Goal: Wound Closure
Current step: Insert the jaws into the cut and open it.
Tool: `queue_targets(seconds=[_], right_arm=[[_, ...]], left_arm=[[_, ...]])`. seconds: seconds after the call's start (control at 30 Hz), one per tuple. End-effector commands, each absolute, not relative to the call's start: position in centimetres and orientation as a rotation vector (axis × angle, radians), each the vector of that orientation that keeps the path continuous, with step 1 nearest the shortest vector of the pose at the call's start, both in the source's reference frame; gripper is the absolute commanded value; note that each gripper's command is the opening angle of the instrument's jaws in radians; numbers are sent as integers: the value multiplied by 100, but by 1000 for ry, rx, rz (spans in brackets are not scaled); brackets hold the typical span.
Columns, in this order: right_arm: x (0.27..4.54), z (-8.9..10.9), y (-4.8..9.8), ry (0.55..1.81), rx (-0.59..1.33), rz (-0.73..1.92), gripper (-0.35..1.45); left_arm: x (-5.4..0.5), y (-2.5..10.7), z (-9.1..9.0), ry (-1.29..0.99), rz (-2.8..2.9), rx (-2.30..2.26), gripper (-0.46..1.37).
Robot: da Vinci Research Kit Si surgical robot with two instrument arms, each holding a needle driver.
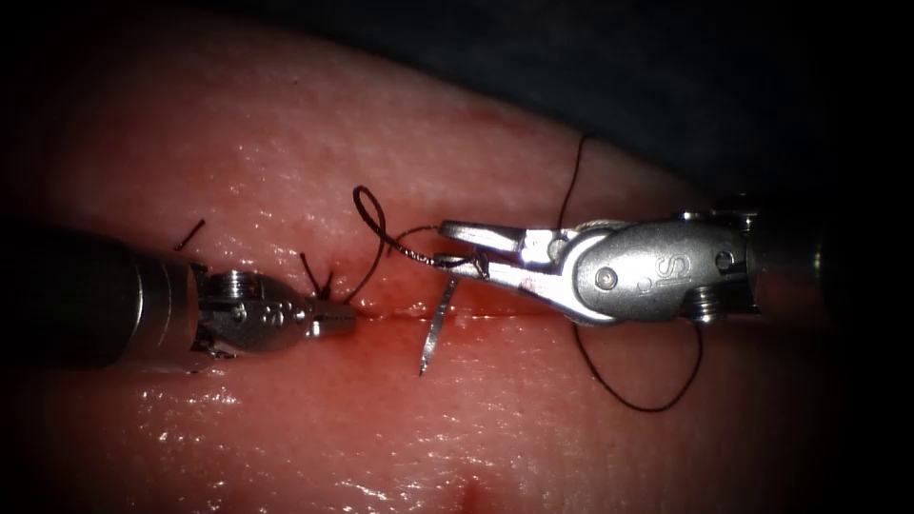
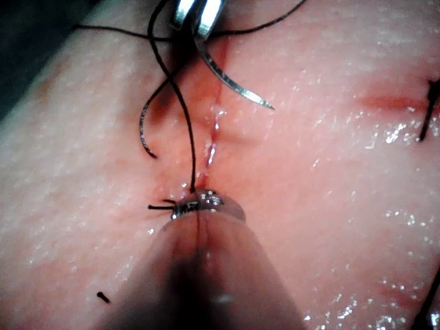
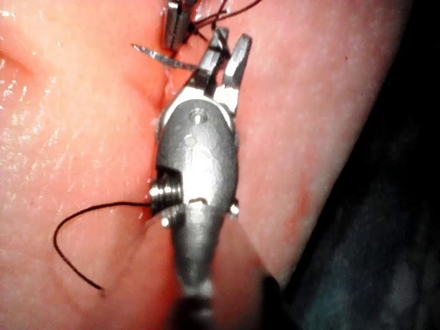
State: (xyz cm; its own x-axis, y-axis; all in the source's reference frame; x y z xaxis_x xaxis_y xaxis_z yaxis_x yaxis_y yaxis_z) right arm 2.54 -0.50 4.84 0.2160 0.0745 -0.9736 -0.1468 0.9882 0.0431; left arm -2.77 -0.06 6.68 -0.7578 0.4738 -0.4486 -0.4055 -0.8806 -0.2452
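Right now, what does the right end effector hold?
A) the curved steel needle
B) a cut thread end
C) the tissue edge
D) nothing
A: in the endoscope view the right end effector grips the curved steel needle near its thread end, with the point hanging free over the cut in the pink tissue.

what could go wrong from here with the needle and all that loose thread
1. The right gripper holds the needle near its thread end, so the long free curve hanging over the cut may swivel in the grip.
2. The thread loops close to that gripper and might snag on it.
3. The left gripper, shut on the thread at the cut, could fray it or tug the tissue.
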Motion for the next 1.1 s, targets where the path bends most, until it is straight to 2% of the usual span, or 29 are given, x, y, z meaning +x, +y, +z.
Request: queue_targets(seconds=[0.03, 0.5, 1.1], right_arm=[[254, 482, -49, 1345, -62, 152, -35], [254, 481, -48, 1344, -61, 154, -35], [253, 481, -48, 1343, -61, 147, -35]], left_arm=[[-278, -7, 667, -188, 2565, -705, -35], [-281, -11, 666, -257, 2577, -731, -35], [-290, -23, 674, -459, 2568, -715, -35]])
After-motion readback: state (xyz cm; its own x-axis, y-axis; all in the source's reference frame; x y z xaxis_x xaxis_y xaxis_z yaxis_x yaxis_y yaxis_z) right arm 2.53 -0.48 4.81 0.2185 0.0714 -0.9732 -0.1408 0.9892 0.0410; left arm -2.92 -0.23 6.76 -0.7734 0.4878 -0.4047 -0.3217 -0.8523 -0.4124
